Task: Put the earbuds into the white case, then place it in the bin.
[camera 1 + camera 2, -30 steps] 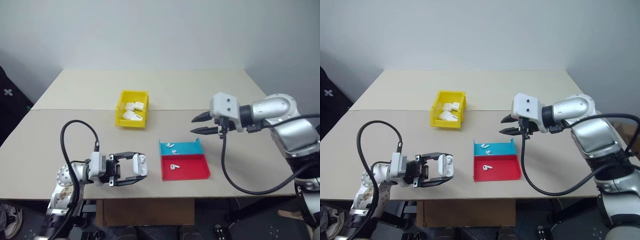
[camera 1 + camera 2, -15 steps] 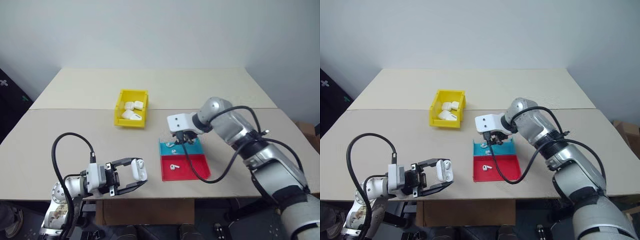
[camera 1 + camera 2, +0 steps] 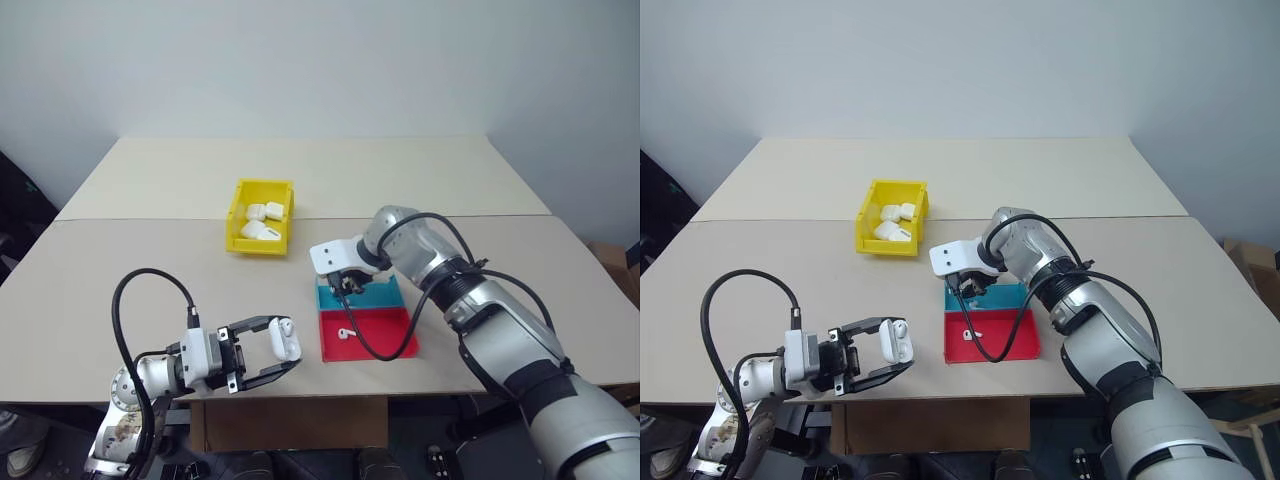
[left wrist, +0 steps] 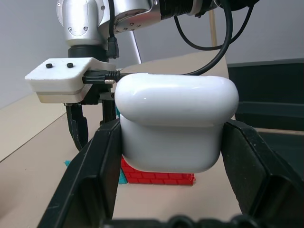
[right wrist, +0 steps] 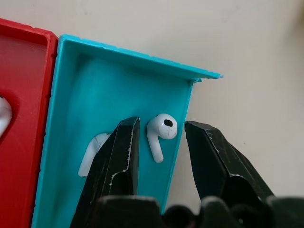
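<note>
my left pincer (image 3: 275, 347) is clamped on the white case (image 3: 287, 340) at the near left edge of the surface (image 3: 150, 280), at about 7 o'clock from the middle. the case lid looks open from my left wrist, though i cannot be sure.

my right pincer (image 5: 159, 142) hangs tip-down over the blue tray (image 3: 385, 296), its jaws standing narrow and apart on either side of one earbud (image 5: 160, 129), not yet closed on it. that earbud lies near the tray wall; a second earbud (image 5: 91, 153) lies just beside it, partly behind one finger. another earbud (image 3: 347, 332) rests in the red tray (image 3: 395, 343), which touches the blue one on its near side.

by my reckoning the task is early: no earbud is in the case, and the case is well apart from the yellow bin (image 3: 262, 215). picking the earbuds, loading them and dropping the case are all left. the bin sits at about 11 o'clock from the trays and already holds several white cases.

the surface is pale beige, two boards butted along a seam, against a plain grey wall.
</note>
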Motion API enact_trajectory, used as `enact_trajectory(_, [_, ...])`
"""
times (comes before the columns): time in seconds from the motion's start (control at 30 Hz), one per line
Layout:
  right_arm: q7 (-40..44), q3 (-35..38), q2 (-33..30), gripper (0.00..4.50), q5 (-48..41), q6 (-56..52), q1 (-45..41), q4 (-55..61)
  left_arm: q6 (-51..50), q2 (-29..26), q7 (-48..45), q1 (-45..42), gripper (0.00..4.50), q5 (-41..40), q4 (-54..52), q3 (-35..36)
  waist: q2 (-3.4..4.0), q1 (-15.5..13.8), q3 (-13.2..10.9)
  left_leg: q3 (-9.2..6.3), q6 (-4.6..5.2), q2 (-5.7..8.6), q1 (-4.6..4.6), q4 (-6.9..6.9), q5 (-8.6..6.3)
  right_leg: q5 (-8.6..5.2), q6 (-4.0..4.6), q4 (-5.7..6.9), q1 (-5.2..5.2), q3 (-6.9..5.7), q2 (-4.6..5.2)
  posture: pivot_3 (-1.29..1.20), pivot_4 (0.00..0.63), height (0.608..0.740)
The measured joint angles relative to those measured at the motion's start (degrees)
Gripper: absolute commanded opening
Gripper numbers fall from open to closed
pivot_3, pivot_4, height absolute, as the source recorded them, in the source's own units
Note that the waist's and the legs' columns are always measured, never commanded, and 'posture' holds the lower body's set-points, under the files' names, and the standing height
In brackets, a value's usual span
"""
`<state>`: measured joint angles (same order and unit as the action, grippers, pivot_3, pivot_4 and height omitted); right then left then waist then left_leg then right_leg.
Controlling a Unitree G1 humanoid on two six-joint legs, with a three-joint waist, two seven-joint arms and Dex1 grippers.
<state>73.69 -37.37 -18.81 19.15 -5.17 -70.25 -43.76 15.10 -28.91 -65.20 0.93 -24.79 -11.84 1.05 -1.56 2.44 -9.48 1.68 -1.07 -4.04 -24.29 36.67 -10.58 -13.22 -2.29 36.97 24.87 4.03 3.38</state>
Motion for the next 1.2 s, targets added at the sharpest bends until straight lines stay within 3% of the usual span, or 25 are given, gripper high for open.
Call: enact_trajectory(1.2, [-1.3,2.0,1.6,1.9,3.4,7.1,-0.8,-6.7,1.1,0.0,1.7,-0.2,2.8,0.2,0.0,-1.2,0.01,0.0,0.0,0.0,0.0,0.0,0.04,0.0,0.01,0.0,0.01,0.05,-0.02,0.01,-0.01,0.0,0.15,0.74])
